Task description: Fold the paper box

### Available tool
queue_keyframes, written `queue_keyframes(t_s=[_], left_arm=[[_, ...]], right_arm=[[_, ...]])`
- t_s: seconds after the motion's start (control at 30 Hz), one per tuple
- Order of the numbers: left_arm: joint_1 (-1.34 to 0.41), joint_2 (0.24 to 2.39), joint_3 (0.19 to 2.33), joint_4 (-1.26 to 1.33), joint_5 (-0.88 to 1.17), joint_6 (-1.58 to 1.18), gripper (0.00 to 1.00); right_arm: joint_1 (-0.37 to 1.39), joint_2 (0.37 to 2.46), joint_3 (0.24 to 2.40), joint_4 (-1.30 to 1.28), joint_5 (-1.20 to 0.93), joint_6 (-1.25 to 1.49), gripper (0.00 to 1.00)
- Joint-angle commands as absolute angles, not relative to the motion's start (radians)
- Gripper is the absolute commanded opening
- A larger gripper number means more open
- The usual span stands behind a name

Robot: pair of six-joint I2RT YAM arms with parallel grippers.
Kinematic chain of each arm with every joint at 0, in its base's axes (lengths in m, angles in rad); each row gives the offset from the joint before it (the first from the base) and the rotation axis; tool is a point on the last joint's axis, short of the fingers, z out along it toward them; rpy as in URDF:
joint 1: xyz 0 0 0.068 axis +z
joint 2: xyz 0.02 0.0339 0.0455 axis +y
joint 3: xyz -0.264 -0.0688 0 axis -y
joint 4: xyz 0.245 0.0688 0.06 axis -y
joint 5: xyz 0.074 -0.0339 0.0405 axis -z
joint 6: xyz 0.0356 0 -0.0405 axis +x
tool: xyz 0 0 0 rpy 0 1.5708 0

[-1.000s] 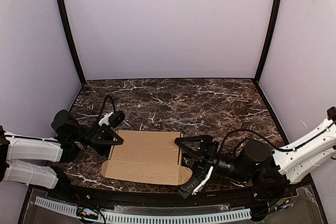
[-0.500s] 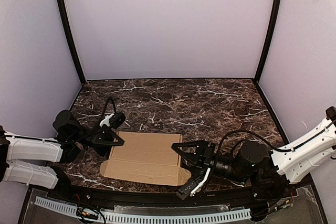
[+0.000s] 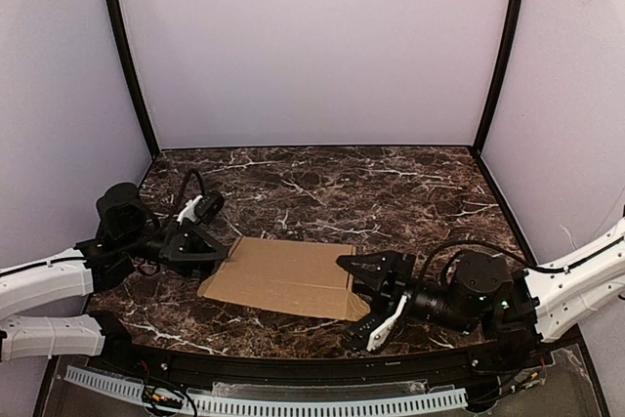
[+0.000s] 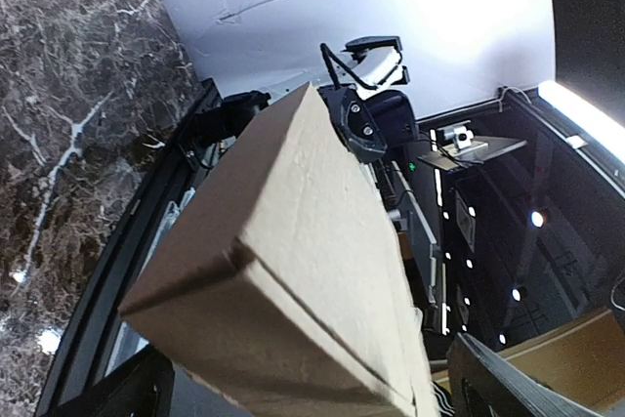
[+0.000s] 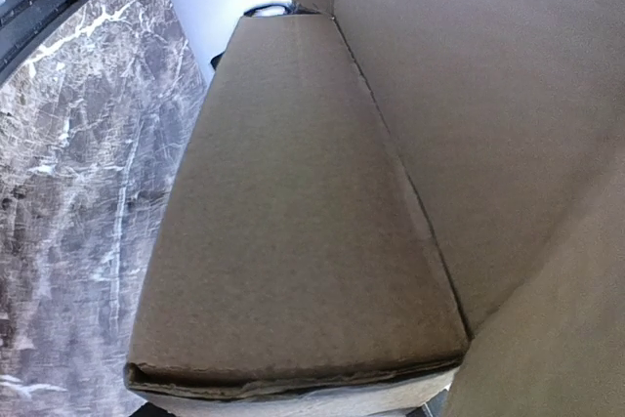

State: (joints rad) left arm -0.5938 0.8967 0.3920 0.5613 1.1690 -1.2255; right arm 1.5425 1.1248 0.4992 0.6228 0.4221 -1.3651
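Note:
The paper box (image 3: 278, 275) is a plain brown cardboard piece held well above the dark marble table, folded over on itself with a crease line along it. My right gripper (image 3: 363, 292) is shut on its right edge, one finger above and the wrist camera on its white bracket (image 3: 379, 323) at the near side. In the right wrist view the paper box (image 5: 312, 222) fills the frame and hides the fingers. My left gripper (image 3: 220, 251) stands open at the box's left end. In the left wrist view the paper box (image 4: 293, 241) lies between its spread fingers (image 4: 498, 378) with a gap showing.
The marble table (image 3: 342, 192) is walled by white panels at the back and both sides, with black posts in the corners. A black rail and a white cable chain (image 3: 264, 402) run along the near edge.
My left gripper has opened. The right gripper closed on the box's right edge, and the box now looks tilted and shifted slightly right.

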Motion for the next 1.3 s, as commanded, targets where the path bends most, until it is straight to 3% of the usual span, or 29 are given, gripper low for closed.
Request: queue_keyframes(t_s=[0.0,0.43,0.93,1.27], left_arm=[[-0.592,0.827,0.480,0.070,1.017,-0.864,0.99],[-0.591,0.746,0.599,-0.178,0.830,-0.631,0.99],[-0.596,0.821,0.729,-0.402,0.505,-0.355,0.98],[-0.750,0.977,0.774,-0.447,0.273,-0.301,0.80]], right_arm=[[1.507,1.073,0.552,0.345,0.422,-1.032,0.35],[1.300,1.008,0.547,0.139,0.112,-0.425,0.32],[1.079,1.219,0.417,0.520,-0.273,-0.146,0.28],[1.047,1.385,0.391,0.701,-0.266,-0.143,0.26]])
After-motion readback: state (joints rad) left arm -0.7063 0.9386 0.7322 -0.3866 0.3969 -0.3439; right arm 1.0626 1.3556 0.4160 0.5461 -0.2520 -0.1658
